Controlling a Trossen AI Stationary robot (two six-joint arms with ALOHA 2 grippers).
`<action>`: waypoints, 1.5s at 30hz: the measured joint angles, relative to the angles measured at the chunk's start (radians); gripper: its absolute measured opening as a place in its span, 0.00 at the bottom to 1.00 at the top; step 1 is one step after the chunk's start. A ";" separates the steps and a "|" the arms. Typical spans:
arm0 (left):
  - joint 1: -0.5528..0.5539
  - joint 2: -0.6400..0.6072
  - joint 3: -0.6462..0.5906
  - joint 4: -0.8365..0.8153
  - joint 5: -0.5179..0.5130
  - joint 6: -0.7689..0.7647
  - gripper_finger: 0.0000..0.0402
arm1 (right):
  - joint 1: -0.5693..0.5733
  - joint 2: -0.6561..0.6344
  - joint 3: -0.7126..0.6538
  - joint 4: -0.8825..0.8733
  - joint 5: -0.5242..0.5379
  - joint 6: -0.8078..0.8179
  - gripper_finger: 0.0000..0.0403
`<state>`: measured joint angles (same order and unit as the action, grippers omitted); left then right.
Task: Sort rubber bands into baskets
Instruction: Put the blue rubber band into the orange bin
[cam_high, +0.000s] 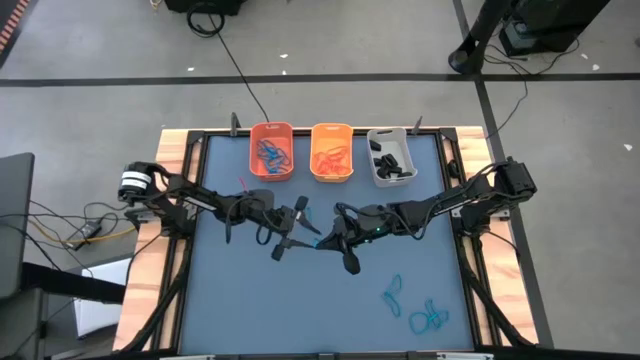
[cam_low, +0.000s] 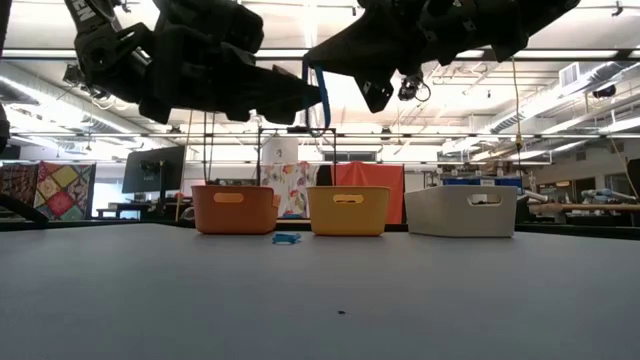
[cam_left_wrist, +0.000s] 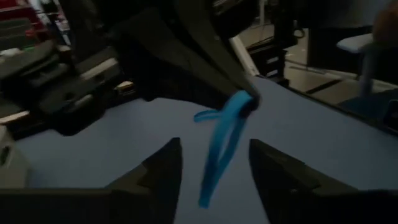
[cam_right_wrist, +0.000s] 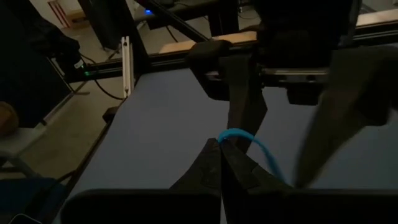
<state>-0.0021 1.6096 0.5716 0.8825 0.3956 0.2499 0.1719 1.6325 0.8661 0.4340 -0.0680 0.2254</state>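
Blue matting covered the wood-edged table (cam_high: 320, 300) I was working over remotely, with an open workshop of benches and ceiling lights beyond it. Both dark arms reached in from the sides and met above the middle of the mat. Along the far edge stood the three baskets in a row: the orange basket (cam_high: 271, 131) with blue bands inside, the yellow-orange basket (cam_high: 332, 129) with orange bands, and the grey-white basket (cam_high: 388, 134) with black ones.

My right gripper (cam_right_wrist: 221, 144) was pinched fully shut on one blue rubber band (cam_left_wrist: 219, 149), holding it up in the air so the loop dangled from its tips, well clear of the mat. My left gripper (cam_left_wrist: 213, 157) faced it from the other side with its fingers (cam_left_wrist: 163, 163) spread apart, one on each side of the hanging loop; I could see no contact between them and the band.

Near the front right corner of the mat lay a few loose blue bands (cam_high: 412, 308), well apart from the baskets. One more small blue band (cam_low: 286, 238) sat on the mat just in front of the gap between the orange and yellow-orange baskets.
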 joint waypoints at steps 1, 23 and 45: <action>0.000 0.000 0.000 -0.003 0.011 -0.005 0.44 | 0.000 0.000 0.000 0.001 0.000 0.002 0.01; 0.153 -0.090 0.000 -0.146 0.021 -0.257 0.02 | -0.013 0.000 0.000 -0.116 0.124 0.063 0.19; 0.418 -0.434 -0.001 -0.716 -0.729 -0.466 0.03 | -0.089 0.334 0.011 0.063 0.285 0.018 0.41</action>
<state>0.4158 1.1761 0.5707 0.1670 -0.3329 -0.2165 0.0832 1.9668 0.8774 0.4969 0.2170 0.2431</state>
